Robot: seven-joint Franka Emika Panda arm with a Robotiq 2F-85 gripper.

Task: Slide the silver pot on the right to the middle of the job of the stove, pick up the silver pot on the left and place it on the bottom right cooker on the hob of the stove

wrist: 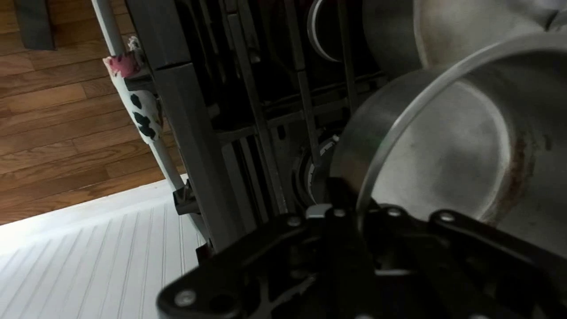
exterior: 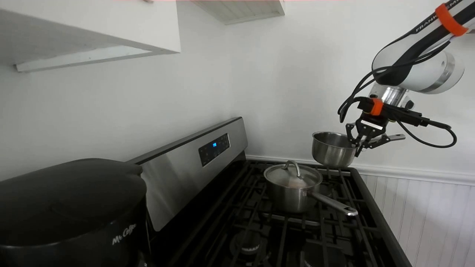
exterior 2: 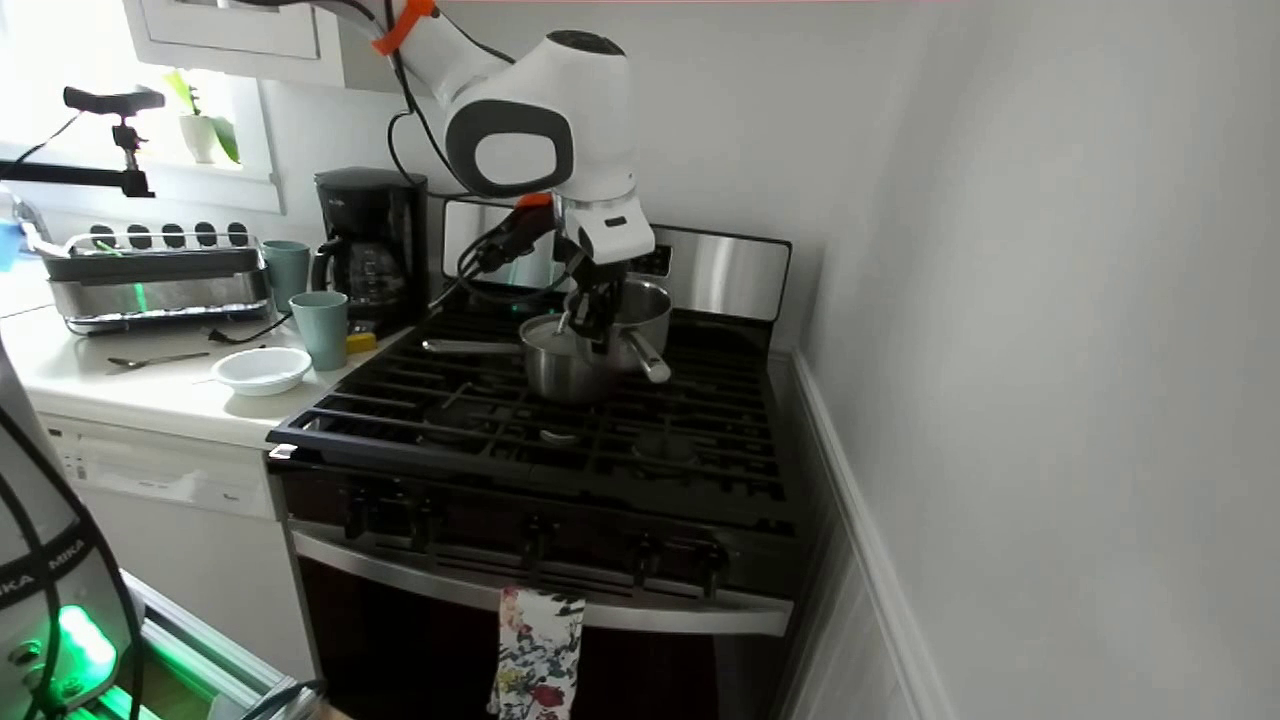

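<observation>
Working left to right through an exterior view, I pass a white dish (exterior 2: 262,371), 2 blue-green cups (exterior 2: 320,332) and the coffee maker (exterior 2: 378,240); none of them belongs to my job. Next comes the lidded pot (exterior 2: 562,370), upright near the middle of the hob (exterior 2: 480,460), its handle pointing left. I take it for the pot the task wants slid, so I count that part as done, or near enough.

Just right of its lid, my gripper (wrist: 358,204) is pinching the open pot (exterior 2: 647,318) by the rim, close to the handle; in the wrist view the rim runs straight into the grip. The pot's base (exterior: 333,163) shows in an exterior view, and I judge it raised off the grates, so the pick-up looks done too. I can't tell whether the 2 pots touch.

Furthest right is the front right burner (exterior 2: 665,447), which I read as the target. The wrist view has a burner just past the pot's rim, probably that same burner. What I have left, then: bring the pot over it, lower it level and let go.
</observation>
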